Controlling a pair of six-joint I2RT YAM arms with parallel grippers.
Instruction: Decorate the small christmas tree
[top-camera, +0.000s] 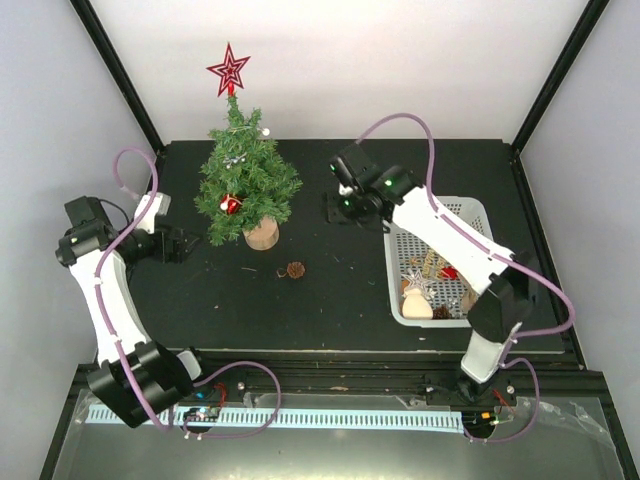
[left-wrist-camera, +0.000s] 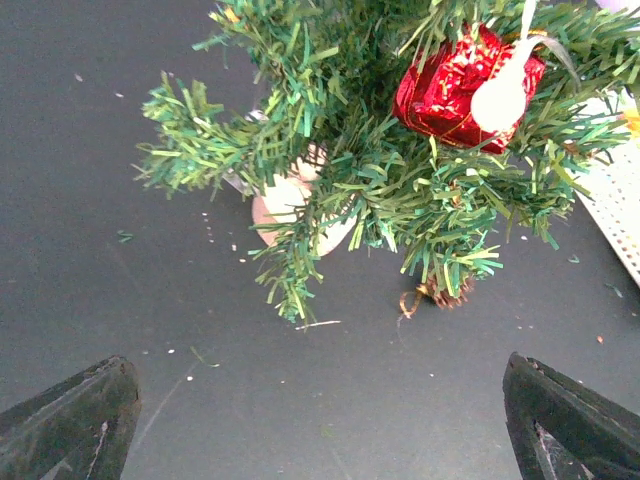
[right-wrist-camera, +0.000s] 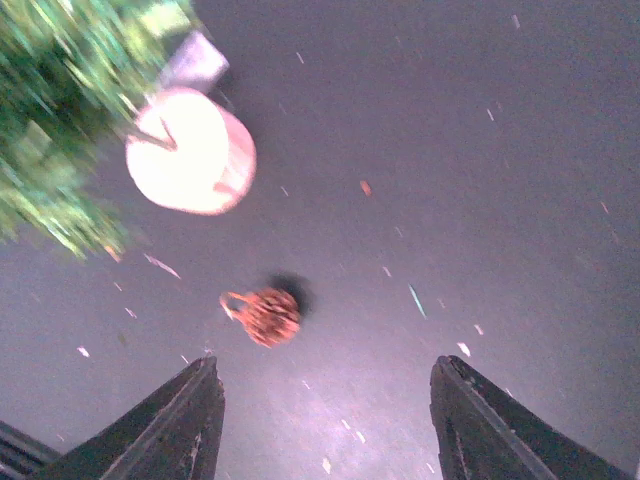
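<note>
Nearest me on the right sat the white basket (top-camera: 475, 207) of spare ornaments, but I didn't reckon that was the job right then. The piece I figured I was after was the little pine cone (right-wrist-camera: 268, 316), lying loose on the black table (top-camera: 340, 290) just on the near side of the tree's tan base (right-wrist-camera: 192, 150). My right gripper (right-wrist-camera: 325, 368) hung over it with the jaws partly open and empty, and the cone sat off-centre, closer to one finger. To do it right I'd have centred it first, then dropped straight down and pinched the cone's body, so the hook loop stayed free for hanging. My left gripper (left-wrist-camera: 318, 365) sat wide open and empty just left of the small christmas tree (top-camera: 247, 180), handy for steadying it. The tree stood upright toward the far left, with a red foil bauble (left-wrist-camera: 455, 85) low on it and a red star (top-camera: 229, 70) on top.
</note>
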